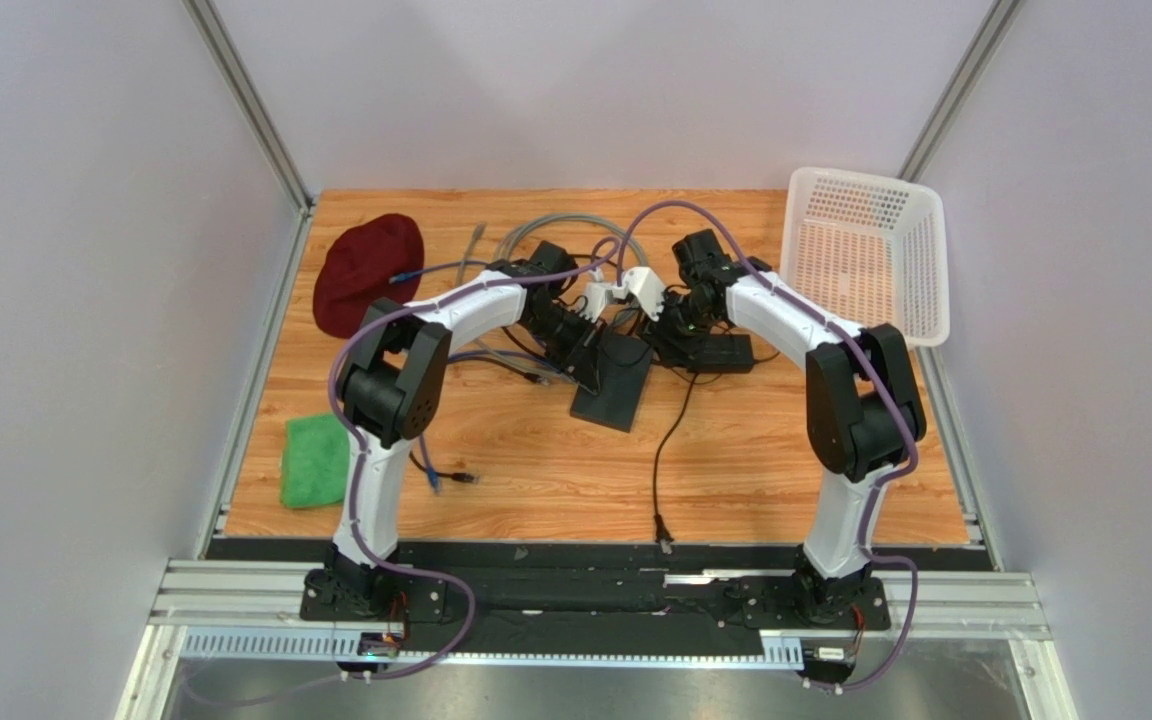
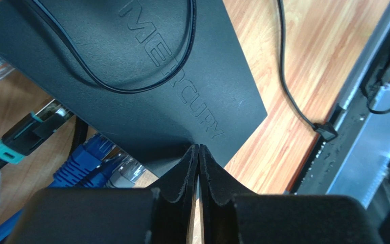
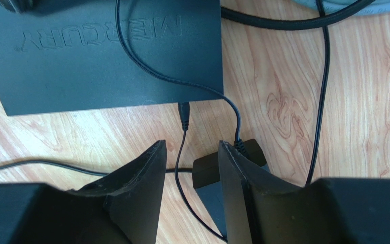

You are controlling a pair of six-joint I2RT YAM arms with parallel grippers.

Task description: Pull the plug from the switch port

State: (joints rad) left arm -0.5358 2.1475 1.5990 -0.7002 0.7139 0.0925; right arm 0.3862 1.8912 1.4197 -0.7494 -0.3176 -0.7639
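Seeing switch (image 1: 612,383) flat mid-bench (image 1: 778,465), long axis roughly far-to-near edge, near end skewed toward left edge. Reading left tool (image 2: 198,150) as pressed together at a switch corner. Reading right tool (image 3: 192,146) as spread, just short of black plug (image 3: 184,113) at switch edge.

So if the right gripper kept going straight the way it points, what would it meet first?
Most likely the small black plug in the switch's edge: it sits in line with the gap of the open right gripper, its thin cable running back through it. Height above the table is unclear.
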